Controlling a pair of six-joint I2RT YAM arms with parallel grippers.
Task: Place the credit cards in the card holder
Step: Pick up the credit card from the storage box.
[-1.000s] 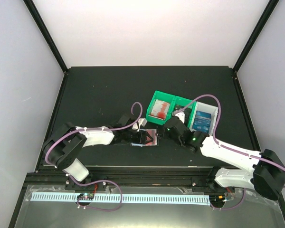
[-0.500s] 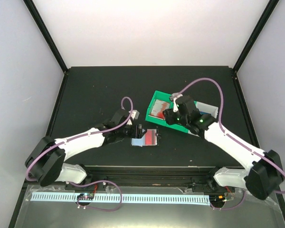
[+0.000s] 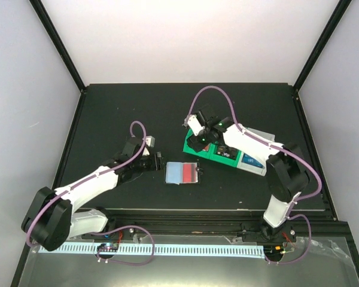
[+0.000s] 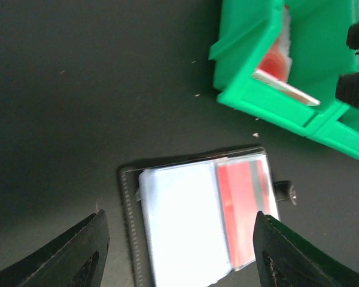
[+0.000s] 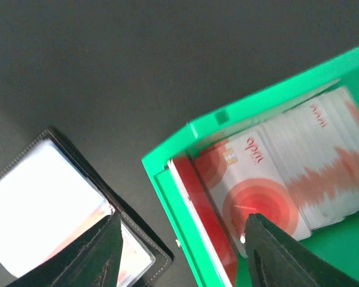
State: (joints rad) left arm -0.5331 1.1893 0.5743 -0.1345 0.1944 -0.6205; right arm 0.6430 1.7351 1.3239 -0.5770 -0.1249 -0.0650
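Top external view first: the right gripper (image 3: pixel 202 140) hangs over the green bin (image 5: pixel 251 101), at the end nearest the card holder (image 4: pixel 128 221), fingers spread and nothing between them; the red-and-white credit cards (image 5: pixel 275 173) lean in a fanned stack inside that bin, right under its fingertips, so this looks the nearer arm for the next pick. The holder lies flat and open, just beside the bin's near-left corner but not touching it, long side running left to right; a pale blue card (image 3: pixel 176 173) and a red card (image 3: pixel 191 173) show on its face. Farther from the bin, beyond the holder, waits the left gripper (image 3: pixel 157 162), also wide open and holding nothing. The bin's wall is the tight edge; the table (image 3: pixel 125 113) gives room on the holder's near and left sides.
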